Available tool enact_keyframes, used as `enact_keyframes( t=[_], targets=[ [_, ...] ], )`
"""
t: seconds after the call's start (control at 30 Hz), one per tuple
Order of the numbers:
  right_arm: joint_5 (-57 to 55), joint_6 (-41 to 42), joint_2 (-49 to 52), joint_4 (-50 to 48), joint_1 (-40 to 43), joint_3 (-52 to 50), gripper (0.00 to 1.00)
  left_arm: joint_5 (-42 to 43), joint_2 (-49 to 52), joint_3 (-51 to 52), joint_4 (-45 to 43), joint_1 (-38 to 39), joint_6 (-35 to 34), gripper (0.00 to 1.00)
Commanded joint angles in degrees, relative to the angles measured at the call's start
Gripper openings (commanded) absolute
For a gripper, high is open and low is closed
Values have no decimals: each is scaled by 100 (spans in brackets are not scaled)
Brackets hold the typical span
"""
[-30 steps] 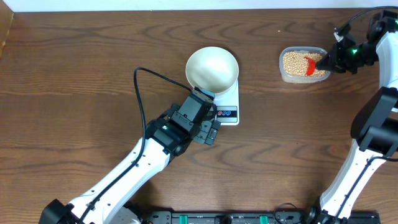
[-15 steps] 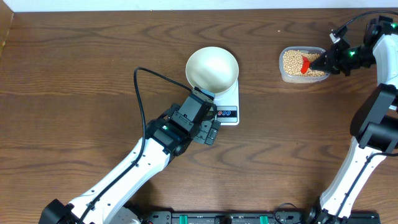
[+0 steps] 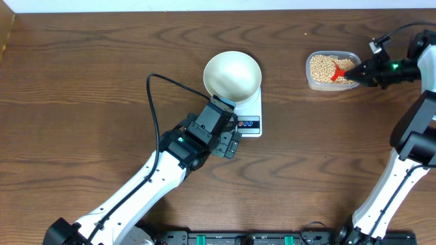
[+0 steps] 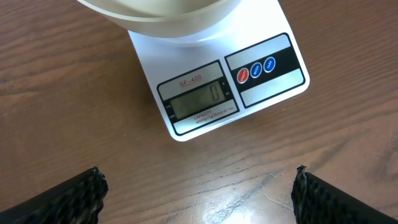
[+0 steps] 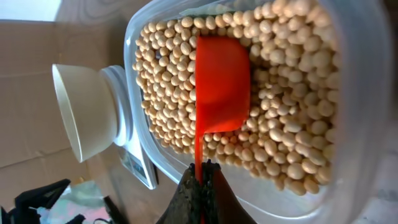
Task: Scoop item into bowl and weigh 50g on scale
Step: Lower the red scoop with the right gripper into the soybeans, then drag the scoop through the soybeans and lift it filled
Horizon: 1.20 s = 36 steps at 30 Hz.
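Note:
The off-white bowl (image 3: pixel 232 73) sits empty on the white scale (image 3: pixel 249 117), whose display (image 4: pixel 198 102) reads 0. Tan beans (image 3: pixel 321 67) fill a clear plastic tub (image 3: pixel 312 80) at the back right. My right gripper (image 3: pixel 362 68) is shut on the handle of a red scoop (image 3: pixel 338 71), whose cup (image 5: pixel 222 84) lies among the beans (image 5: pixel 280 106) in the tub. My left gripper (image 3: pixel 229 145) is open and empty, just in front of the scale; its fingertips (image 4: pixel 198 193) frame bare wood below the scale (image 4: pixel 273 84).
The bowl (image 5: pixel 84 112) and scale also show beyond the tub's rim (image 5: pixel 149 155) in the right wrist view. A black cable (image 3: pixel 160 85) loops left of the bowl. The table's back edge runs along the top of the overhead view.
My right gripper's wrist has turned; the red scoop stays in the tub's beans, shifted slightly. The left arm has not moved.

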<state>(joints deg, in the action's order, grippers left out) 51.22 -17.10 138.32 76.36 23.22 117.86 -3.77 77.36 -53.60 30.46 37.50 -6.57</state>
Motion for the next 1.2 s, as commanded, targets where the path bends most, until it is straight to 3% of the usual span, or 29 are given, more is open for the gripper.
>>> enact_keyframes(
  t=[0.0,0.43,0.87,1.17],
  targets=[
    [407,-297,101,35,52,-140,1,-13,11,-7,13,-20,52,97],
    [743,-304,101,-481,107,-798,1,-13,11,-7,13,-20,52,97],
    [826,98,101,-426,129,-817,1,-13,11,-7,13,-20,52,97],
    [1366,-365,101,-61,461,-817,1,-13,11,-7,13,-20,52,97]
  ],
)
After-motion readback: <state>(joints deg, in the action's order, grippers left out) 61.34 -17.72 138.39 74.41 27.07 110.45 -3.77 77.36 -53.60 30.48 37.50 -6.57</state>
